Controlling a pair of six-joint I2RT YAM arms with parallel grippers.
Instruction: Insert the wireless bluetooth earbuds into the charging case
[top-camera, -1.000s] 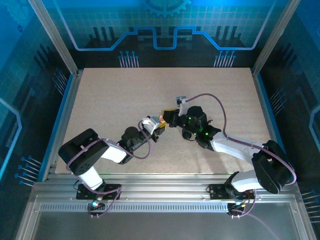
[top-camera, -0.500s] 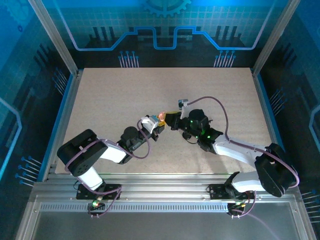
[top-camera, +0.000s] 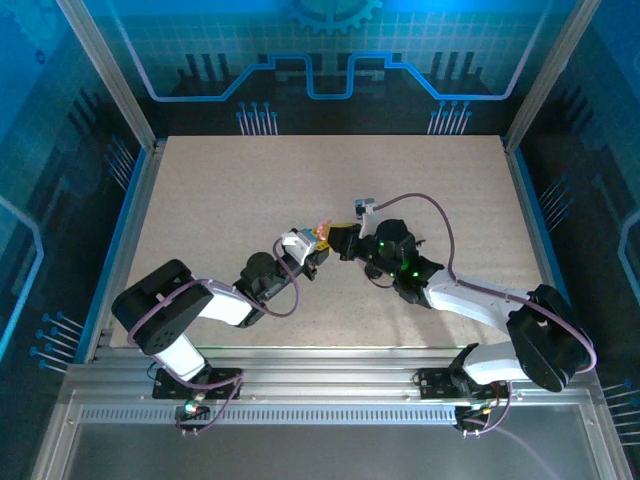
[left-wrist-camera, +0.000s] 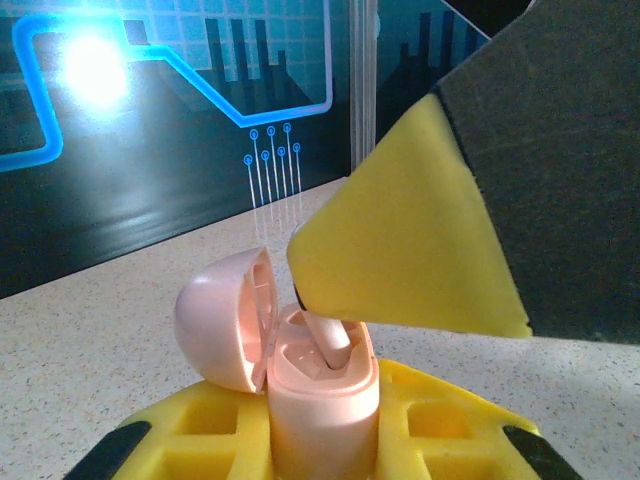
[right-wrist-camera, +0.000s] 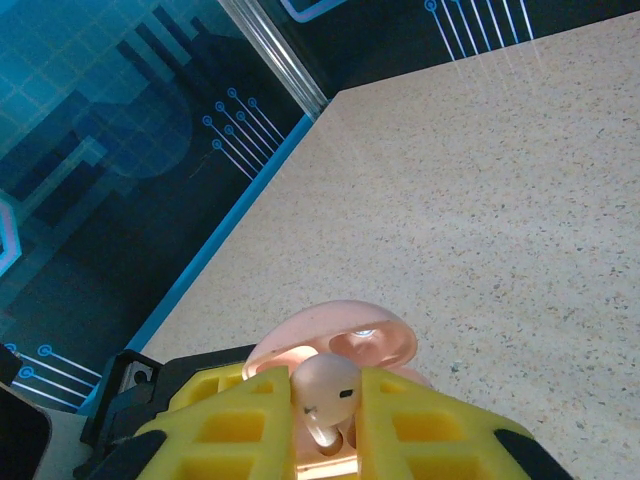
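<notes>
My left gripper (left-wrist-camera: 322, 445) is shut on the pink charging case (left-wrist-camera: 322, 400), which stands upright with its lid (left-wrist-camera: 225, 320) swung open to the left. My right gripper (right-wrist-camera: 325, 400) is shut on a pale pinkish-white earbud (right-wrist-camera: 325, 385) pinched between its yellow pads (right-wrist-camera: 240, 430). The earbud's stem (left-wrist-camera: 335, 343) points down into the right-hand slot of the case, and the slot beside it looks hollow. In the top view the two grippers meet at mid-table, left gripper (top-camera: 308, 252) and right gripper (top-camera: 338, 240), with the case (top-camera: 322, 232) between them.
The speckled beige table (top-camera: 230, 190) stretches out on all sides of the grippers. A metal frame and blue-lit panels (top-camera: 320, 60) wall it in at the back and sides. The right arm's cable (top-camera: 420, 200) loops above its wrist.
My right gripper has stayed almost still at the case held by my left gripper. The left arm has barely moved.
</notes>
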